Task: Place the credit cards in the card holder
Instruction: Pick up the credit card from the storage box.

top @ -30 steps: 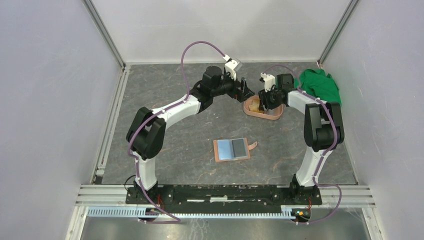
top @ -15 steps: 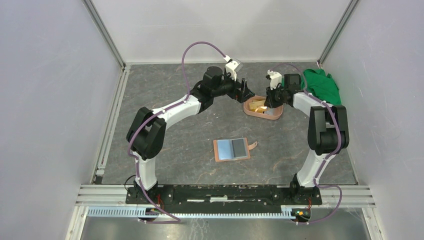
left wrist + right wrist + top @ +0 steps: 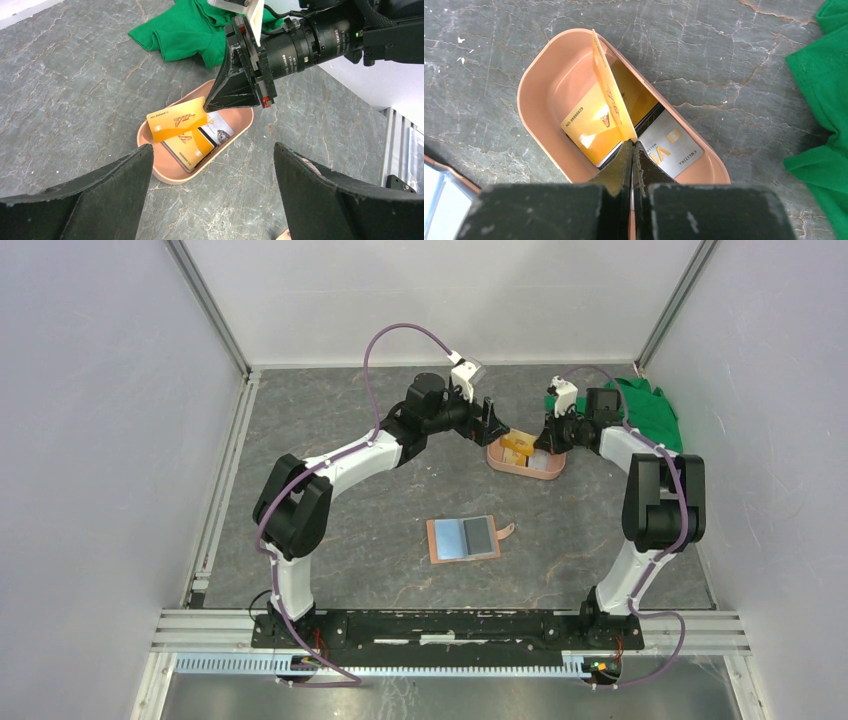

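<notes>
The card holder (image 3: 434, 540) lies open and flat mid-table, with a light blue sleeve (image 3: 452, 538) and a grey sleeve inside. One corner of the card holder (image 3: 439, 187) shows in the right wrist view. My right gripper (image 3: 632, 144) is shut on the edge of an orange-yellow credit card (image 3: 608, 92), which it holds tilted on edge over the pink tray (image 3: 531, 85). In the tray lie another orange card (image 3: 591, 132) and a grey-white card (image 3: 670, 145), with a black edge beneath them. My left gripper (image 3: 213, 147) hovers open just left of the tray, holding nothing.
A green cloth (image 3: 645, 410) is bunched at the back right, close behind the right arm and the tray (image 3: 545, 473). Walls with metal rails close in the table on the left, back and right.
My right gripper has closed on the orange card and lifted its edge, while that arm drew back to the right. The left arm has stayed still.
</notes>
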You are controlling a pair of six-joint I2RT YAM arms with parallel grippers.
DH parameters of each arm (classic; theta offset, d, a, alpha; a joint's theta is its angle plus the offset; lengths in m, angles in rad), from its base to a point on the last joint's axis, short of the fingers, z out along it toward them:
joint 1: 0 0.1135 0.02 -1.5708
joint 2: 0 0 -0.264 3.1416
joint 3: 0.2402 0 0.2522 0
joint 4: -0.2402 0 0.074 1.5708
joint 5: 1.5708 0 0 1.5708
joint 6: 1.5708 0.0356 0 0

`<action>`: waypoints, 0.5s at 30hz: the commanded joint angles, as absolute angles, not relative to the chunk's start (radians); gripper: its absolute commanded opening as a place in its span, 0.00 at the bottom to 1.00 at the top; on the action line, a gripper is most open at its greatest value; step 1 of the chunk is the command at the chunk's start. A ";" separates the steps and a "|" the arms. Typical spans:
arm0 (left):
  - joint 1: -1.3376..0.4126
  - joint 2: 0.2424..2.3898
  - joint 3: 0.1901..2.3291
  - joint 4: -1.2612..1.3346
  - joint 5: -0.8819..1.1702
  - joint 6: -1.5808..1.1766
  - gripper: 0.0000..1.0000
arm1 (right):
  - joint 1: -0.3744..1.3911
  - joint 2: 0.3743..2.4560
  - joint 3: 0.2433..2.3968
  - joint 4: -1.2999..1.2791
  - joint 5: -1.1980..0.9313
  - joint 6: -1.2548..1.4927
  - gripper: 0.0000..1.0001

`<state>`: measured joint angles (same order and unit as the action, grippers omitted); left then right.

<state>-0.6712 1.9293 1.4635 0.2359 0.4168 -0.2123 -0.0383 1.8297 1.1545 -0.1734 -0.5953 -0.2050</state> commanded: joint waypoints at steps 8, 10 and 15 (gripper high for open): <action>-0.678 1.952 1.518 0.255 0.421 -0.172 0.95 | -0.077 1.752 1.114 -0.093 -0.799 -0.225 0.00; -0.678 1.959 1.525 0.254 0.426 -0.185 0.95 | -0.083 1.749 1.115 -0.098 -0.825 -0.241 0.00; -0.674 1.987 1.547 0.254 0.435 -0.228 0.95 | -0.096 1.737 1.112 -0.113 -0.866 -0.274 0.00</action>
<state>-0.6720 1.9644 1.4921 0.2325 0.4194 -0.2131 -0.0807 1.7824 1.1156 -0.1364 -0.7986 -0.2356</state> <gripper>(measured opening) 0.949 0.006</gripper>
